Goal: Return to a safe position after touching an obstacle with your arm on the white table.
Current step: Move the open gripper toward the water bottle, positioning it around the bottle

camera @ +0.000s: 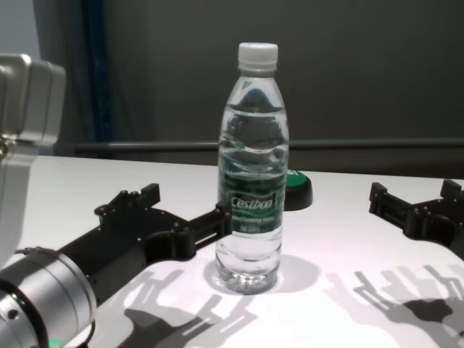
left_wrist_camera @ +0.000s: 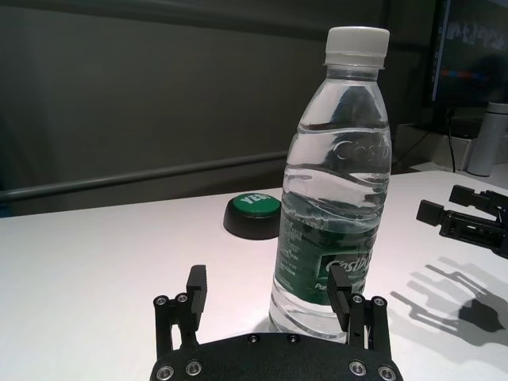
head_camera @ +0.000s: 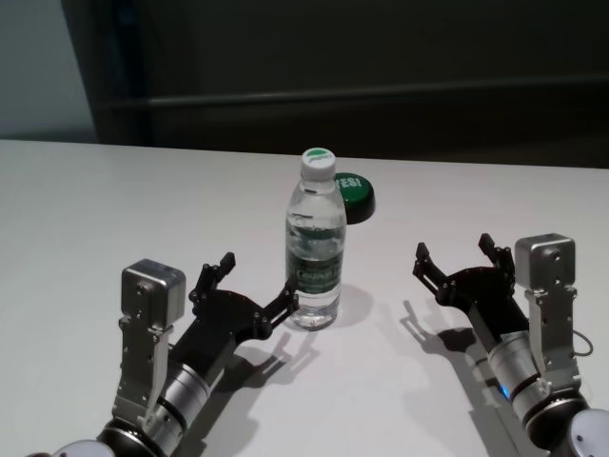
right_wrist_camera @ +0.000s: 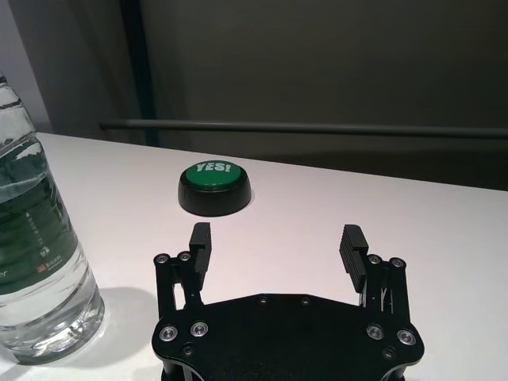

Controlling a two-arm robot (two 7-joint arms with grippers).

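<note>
The obstacle, a clear water bottle (head_camera: 316, 246) with a white cap and a green label, stands upright on the white table (head_camera: 95, 209). My left gripper (head_camera: 257, 282) is open beside the bottle's left. Its inner fingertip (camera: 222, 217) lies against the bottle's lower side at label height. The left wrist view shows the bottle (left_wrist_camera: 333, 214) directly past that fingertip (left_wrist_camera: 340, 287), not between the jaws. My right gripper (head_camera: 454, 249) is open and empty, well to the bottle's right and low over the table. In the right wrist view the bottle (right_wrist_camera: 36, 254) stands off to one side of the right gripper (right_wrist_camera: 277, 238).
A low black button with a green "YES!" top (head_camera: 354, 195) sits just behind the bottle to its right, also seen in the chest view (camera: 299, 190). A dark wall with a grey rail runs behind the table's far edge.
</note>
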